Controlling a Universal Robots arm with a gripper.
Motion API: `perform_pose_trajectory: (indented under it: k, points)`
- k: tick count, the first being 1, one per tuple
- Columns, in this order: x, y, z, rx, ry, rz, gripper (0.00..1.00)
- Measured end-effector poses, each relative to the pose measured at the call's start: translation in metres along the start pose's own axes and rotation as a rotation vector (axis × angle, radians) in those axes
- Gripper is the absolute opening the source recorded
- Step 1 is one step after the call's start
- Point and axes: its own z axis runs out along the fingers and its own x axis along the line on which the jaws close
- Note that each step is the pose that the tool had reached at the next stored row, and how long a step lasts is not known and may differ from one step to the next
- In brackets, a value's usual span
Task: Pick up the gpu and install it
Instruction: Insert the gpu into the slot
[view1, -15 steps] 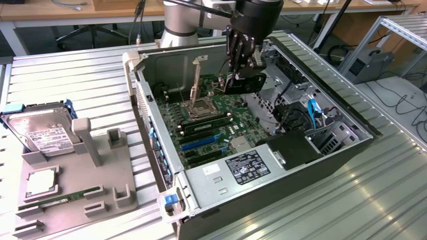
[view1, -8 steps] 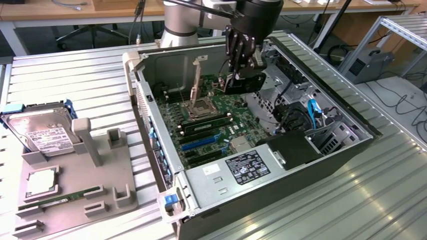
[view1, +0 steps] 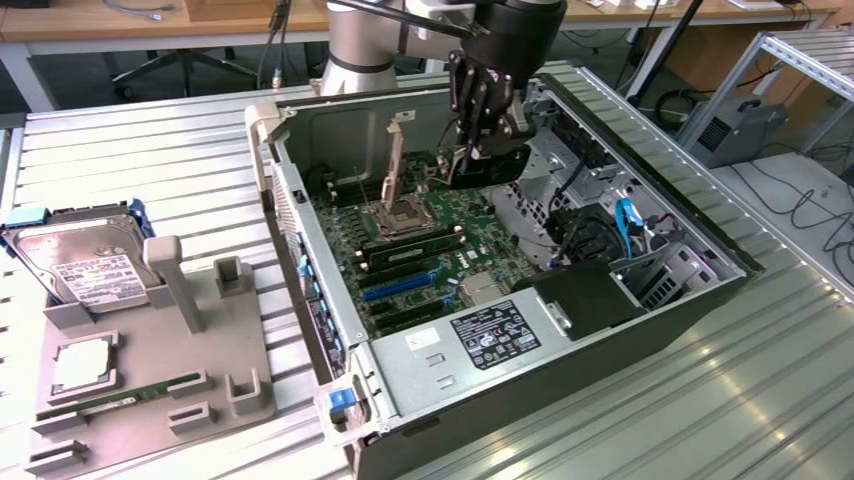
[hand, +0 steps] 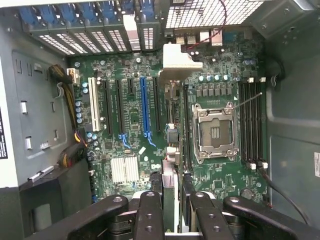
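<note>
Wrist view: pincer (hand: 172, 200) clamps the flat gpu (hand: 170, 150) edge-on.

This is a robotics lab or test workshop. An open computer case (view1: 534, 300) with its bare motherboard (hand: 150, 125) lies right under the gripper (view1: 483, 140) on a surface (view1: 747, 400) of ribbed aluminium profiles. Off to the exterior view's left of the gripper, a grey parts fixture (view1: 160, 370) carries a hard drive (view1: 80, 255) and a RAM stick (view1: 120, 398). Behind the gripper stand wooden desks (view1: 160, 20), office chair legs (view1: 174, 65), loose floor cables (view1: 814, 200) and an aluminium frame rack (view1: 801, 60).
</note>
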Motion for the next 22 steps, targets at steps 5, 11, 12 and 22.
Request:
perform_pose_trajectory:
  k: [5, 11, 12, 22]
  points:
    - [-0.0001, 0.0000, -0.0001, -0.0006, 0.0005, -0.018, 0.26]
    - [0.0000, 0.0000, 0.0000, -0.0013, 0.0004, -0.045, 0.26]
    - [0.0000, 0.0000, -0.0001, -0.0014, 0.0005, -0.050, 0.26]
    - [0.0000, 0.0000, 0.0000, -0.0024, 0.0008, -0.090, 0.26]
